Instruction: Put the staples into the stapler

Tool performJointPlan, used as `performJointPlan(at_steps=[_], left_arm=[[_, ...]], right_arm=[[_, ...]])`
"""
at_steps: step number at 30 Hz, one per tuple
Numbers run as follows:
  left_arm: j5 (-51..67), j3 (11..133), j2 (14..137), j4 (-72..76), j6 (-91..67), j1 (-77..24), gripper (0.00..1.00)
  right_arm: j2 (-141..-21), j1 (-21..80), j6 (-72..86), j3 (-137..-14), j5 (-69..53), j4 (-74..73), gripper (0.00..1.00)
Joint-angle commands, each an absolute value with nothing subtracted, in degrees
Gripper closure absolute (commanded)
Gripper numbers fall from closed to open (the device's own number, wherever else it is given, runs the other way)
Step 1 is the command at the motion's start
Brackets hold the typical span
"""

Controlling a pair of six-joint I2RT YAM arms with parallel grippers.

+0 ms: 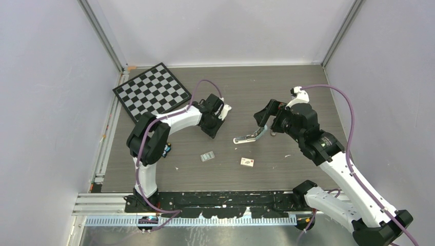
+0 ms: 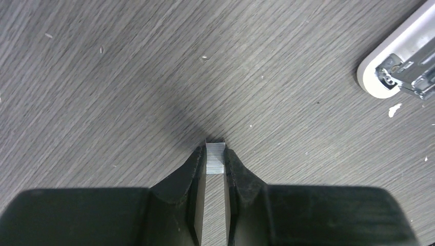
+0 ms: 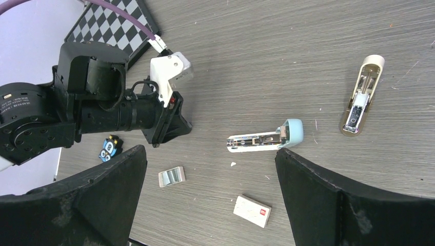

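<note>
L gripper (image 2: 216,152) clamped on the staples (image 2: 215,163), so pickup looks in hand. R gripper (image 3: 209,154) spread wide, empty. Next: carry strip to stapler (image 1: 251,137), align w/ open channel.

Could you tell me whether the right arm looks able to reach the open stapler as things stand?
Probably yes: the right tool stands open well above the stapler, with nothing between them.

Dark grey wood-grain tabletop (image 1: 287,87), flecked white. Plain pale lilac walls (image 1: 220,31) on three sides; aluminium corner posts (image 1: 102,36). Black-and-white checkerboard panel (image 1: 152,92) lies beyond the left gripper (image 2: 215,154), leftward.
</note>
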State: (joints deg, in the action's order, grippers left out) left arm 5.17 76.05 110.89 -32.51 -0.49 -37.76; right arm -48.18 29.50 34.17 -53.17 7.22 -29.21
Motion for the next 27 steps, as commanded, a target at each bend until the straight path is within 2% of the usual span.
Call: performJointPlan(at_steps=[1,15,27], left_arm=[[8.50,76.67,108.46,-30.07,1.87,-37.71,0.84],[24.44,83.53,104.24,-30.71,8.61,-40.68,0.86],[29.74,93.12,111.61,-32.95,12.78,-43.82,0.86]], right_arm=[[-46.80,29.35,33.28,-54.85,8.31,-29.40,0.00],[-44.44,29.30,34.21,-54.06,10.32,-32.33,0.00],[-40.91,29.29,35.53,-55.01,19.79,-38.08,0.00]])
